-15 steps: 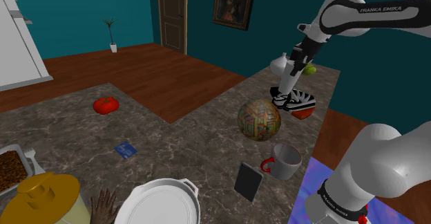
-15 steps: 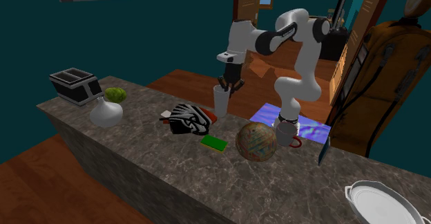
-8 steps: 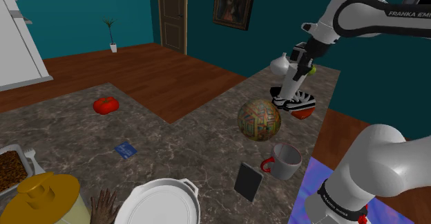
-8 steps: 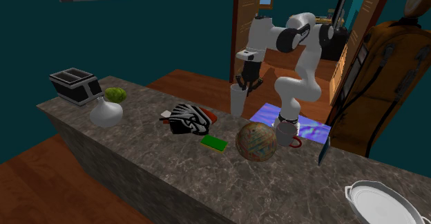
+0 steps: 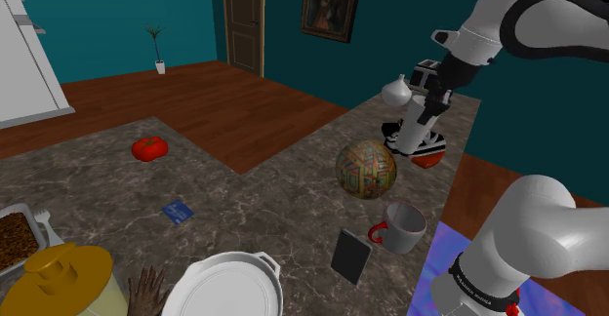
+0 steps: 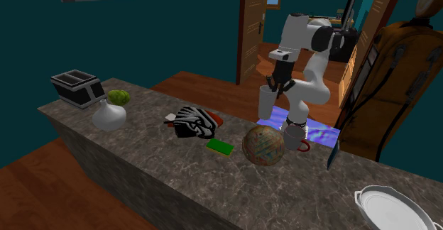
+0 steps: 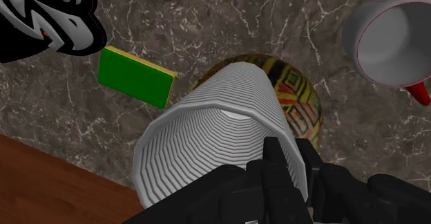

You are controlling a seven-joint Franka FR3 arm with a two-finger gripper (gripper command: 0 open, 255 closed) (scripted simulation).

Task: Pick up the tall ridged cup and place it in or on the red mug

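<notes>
A tall white ridged cup [image 7: 221, 140] hangs in the air with my gripper [image 7: 291, 159] shut on its rim, one finger inside and one outside. In the shoulder view the cup [image 5: 418, 129] is held by the gripper [image 5: 429, 99] in front of a striped shoe [image 5: 418, 146]. In the second exterior view the cup [image 6: 266, 102] hangs under the gripper [image 6: 278, 85], above and a little to the left of the mug [image 6: 293, 136]. The mug [image 5: 402, 228] is grey with a red handle and stands upright and open [image 7: 390, 43] beside a patterned globe [image 7: 298, 98].
The patterned globe [image 5: 366, 168] stands between shoe and mug. A green sponge [image 6: 220, 146], a white vase [image 6: 108, 116] and a toaster [image 6: 77, 88] are on the counter. Nearer the stand are a black tablet [image 5: 349, 256], a white open dish [image 5: 234, 285], a blue card [image 5: 177, 212] and a tomato [image 5: 149, 148].
The arm has carried the held cup toward the second exterior view's right, from beside the shoe to near the globe and mug. The grip has stayed shut.
</notes>
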